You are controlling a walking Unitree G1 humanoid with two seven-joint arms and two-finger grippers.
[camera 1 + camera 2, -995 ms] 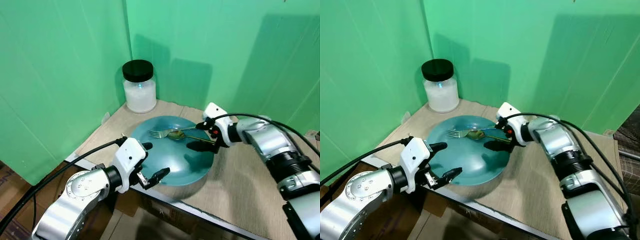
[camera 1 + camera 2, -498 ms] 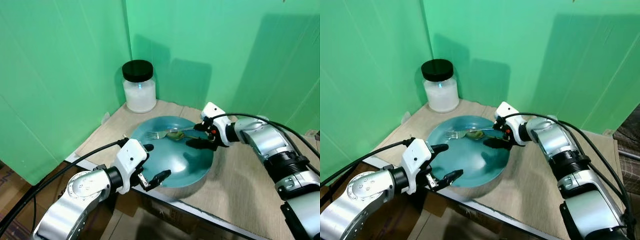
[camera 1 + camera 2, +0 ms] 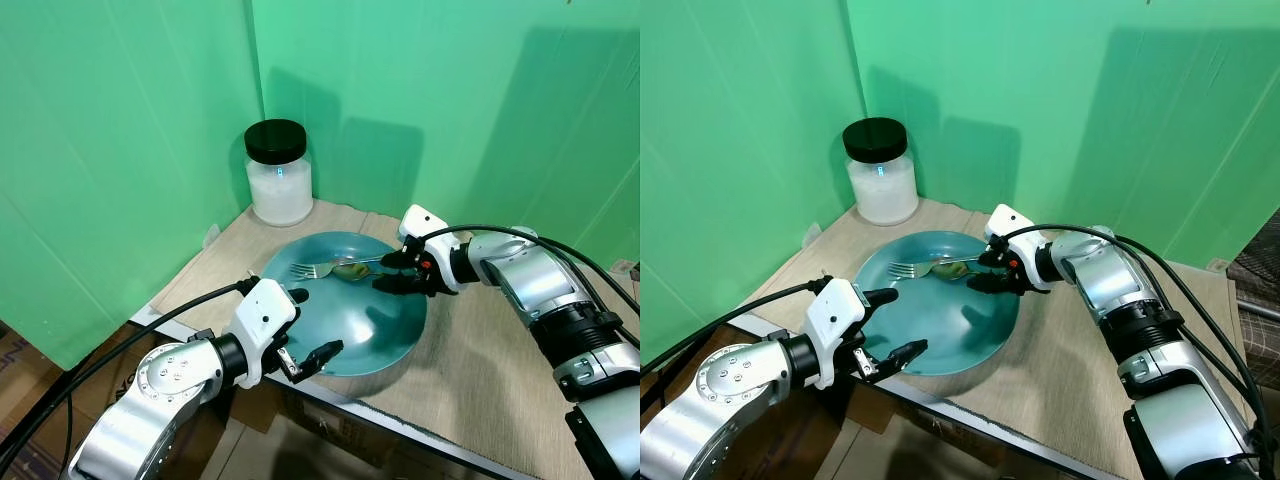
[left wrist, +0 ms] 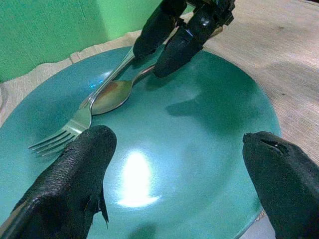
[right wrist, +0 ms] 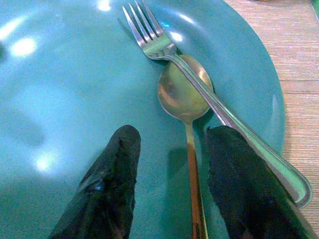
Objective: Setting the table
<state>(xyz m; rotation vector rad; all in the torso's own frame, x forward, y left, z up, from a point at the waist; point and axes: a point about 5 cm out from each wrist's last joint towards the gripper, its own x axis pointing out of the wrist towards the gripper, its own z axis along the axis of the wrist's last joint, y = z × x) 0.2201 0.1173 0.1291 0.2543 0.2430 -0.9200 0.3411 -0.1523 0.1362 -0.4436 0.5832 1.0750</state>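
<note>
Right claw (image 5: 172,186) sits low over the 3 o'clock side of the round teal plate (image 3: 345,325), its two black fingers (image 5: 112,184) parted with the gold-tinted spoon's (image 5: 184,94) handle running between them; whether either finger touches the handle is hard to make out, and the handle's end is cut off at the wrist picture's edge. A silver fork (image 5: 199,89) lies across the spoon's bowl, tines pointing toward 9 o'clock on the plate, its handle just beside one finger. In the head views the claw itself covers the handle ends of both pieces. The silver right arm (image 3: 525,285) reaches in from the robot's right, bent at the elbow, forearm low over the tabletop (image 3: 480,370).

Left claw (image 3: 310,325) is wide open at the plate's 7 o'clock rim, one finger (image 4: 75,184) over the teal surface, the other (image 4: 284,184) at the rim; neither finger touches the plate. Its forearm (image 3: 170,375) comes up from below the tabletop's near edge, cables trailing.

Beyond the plate, at 11 o'clock, a glass jar of white powder with a black lid (image 3: 278,172) stands upright in the corner against the green backdrop (image 3: 120,150).
</note>
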